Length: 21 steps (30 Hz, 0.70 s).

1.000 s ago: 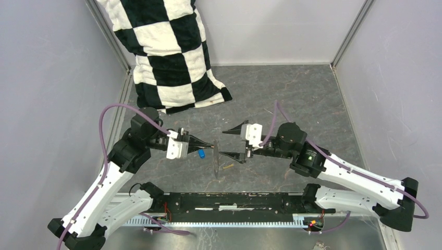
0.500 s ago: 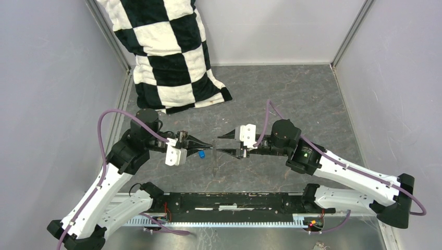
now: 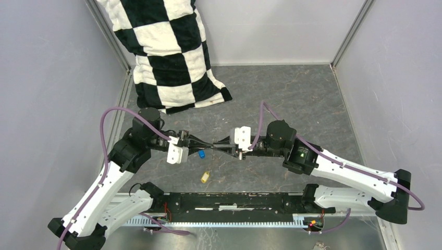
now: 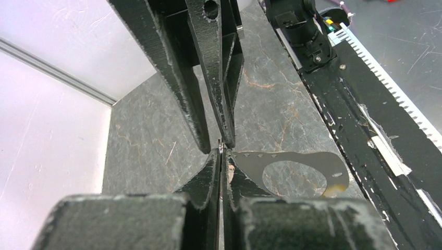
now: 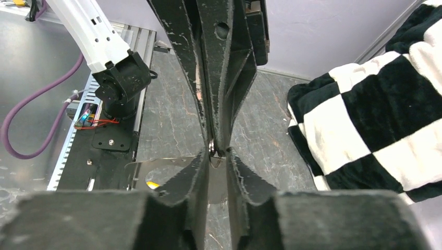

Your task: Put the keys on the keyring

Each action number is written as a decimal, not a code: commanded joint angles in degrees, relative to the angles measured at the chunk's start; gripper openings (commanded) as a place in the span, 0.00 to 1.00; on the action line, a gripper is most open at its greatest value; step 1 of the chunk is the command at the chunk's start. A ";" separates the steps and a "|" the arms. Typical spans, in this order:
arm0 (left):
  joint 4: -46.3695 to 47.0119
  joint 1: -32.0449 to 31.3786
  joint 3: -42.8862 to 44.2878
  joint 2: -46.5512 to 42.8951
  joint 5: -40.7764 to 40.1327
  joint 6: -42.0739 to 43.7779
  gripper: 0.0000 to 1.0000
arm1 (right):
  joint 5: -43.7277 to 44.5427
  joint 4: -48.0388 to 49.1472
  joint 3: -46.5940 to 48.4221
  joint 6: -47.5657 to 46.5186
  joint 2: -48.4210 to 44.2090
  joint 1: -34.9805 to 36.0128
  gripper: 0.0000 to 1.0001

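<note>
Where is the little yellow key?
Find the middle of the grey table, where the left gripper, holding the keyring, and right gripper meet tip to tip. Between them and the black rail lies the yellow key. The only other key, the blue key, sits closer to the grippers.

Right fingers (image 5: 192,179) closing on keyring (image 5: 156,164); left fingers (image 5: 219,78) meet them tip-to-tip from above; checkered cushion (image 5: 375,104) at right.

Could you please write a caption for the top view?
Left hand and right hand meet tip-to-tip; blue key, yellow key lie loose.
</note>
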 commanded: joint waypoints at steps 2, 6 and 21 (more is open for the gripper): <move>0.72 -0.07 1.84 0.11 2.05 -0.11 0.02 | 2.73 0.11 3.44 -0.41 1.09 0.88 0.16; 0.72 -0.12 2.23 -0.01 2.22 -0.60 0.02 | 4.50 -1.73 4.16 -1.08 1.95 1.37 0.09; 0.67 -0.11 3.01 -0.04 1.39 -3.05 0.16 | 8.87 -2.30 3.72 -2.03 0.95 2.82 0.00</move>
